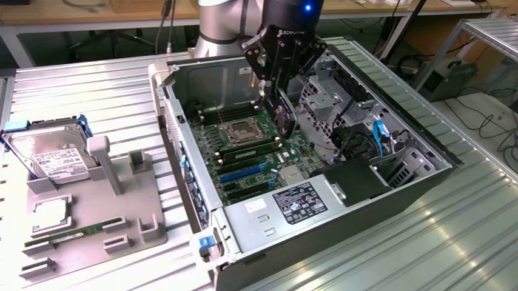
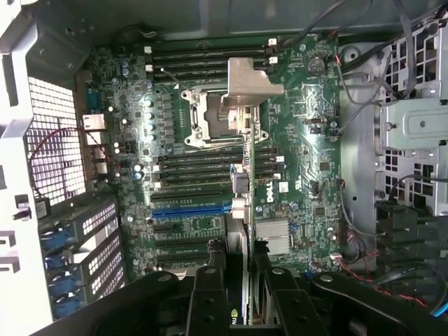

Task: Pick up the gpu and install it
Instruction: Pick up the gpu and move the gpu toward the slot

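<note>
Pickup done: fingers (image 2: 210, 297) clamped on gpu (image 2: 239, 238), card hanging below them over motherboard (image 2: 294, 182); seating in blue slot (image 2: 189, 208) not yet done.

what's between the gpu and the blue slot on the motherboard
Nothing visible. The gripper holds the gpu edge-down above the motherboard, and the blue slot lies bare, with no cable or card across it.

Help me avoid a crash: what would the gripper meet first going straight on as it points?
Probably the motherboard, around the slots beside the processor socket; the graphics card it grips would touch before the gripper itself. Depth is unclear.
</note>
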### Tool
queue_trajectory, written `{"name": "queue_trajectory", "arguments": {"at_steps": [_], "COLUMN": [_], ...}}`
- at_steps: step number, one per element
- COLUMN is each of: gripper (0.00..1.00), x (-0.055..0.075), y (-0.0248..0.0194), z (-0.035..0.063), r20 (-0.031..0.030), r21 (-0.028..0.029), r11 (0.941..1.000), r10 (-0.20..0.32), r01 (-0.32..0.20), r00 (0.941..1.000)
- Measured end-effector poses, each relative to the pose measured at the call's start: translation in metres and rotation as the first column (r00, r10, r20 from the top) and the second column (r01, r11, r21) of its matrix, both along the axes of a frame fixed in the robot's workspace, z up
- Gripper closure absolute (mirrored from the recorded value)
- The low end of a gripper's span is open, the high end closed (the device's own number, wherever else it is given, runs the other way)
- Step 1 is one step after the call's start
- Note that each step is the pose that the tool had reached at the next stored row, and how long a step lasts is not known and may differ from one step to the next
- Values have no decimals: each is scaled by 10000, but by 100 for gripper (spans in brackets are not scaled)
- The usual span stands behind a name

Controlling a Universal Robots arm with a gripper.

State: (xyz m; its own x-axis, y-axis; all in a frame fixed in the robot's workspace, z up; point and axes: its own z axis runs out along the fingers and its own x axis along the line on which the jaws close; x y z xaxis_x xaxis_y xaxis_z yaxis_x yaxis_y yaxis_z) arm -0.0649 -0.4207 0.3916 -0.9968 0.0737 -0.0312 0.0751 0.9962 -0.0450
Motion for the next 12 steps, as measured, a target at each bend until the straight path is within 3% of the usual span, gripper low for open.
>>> {"name": "queue_trajectory", "arguments": {"at_steps": [12], "gripper": [74], "x": [98], "y": [13], "z": [-82], "r20": [-1], "r21": [-52], "r11": [10000], "r10": [0], "r01": [0], "r00": [10000]}}
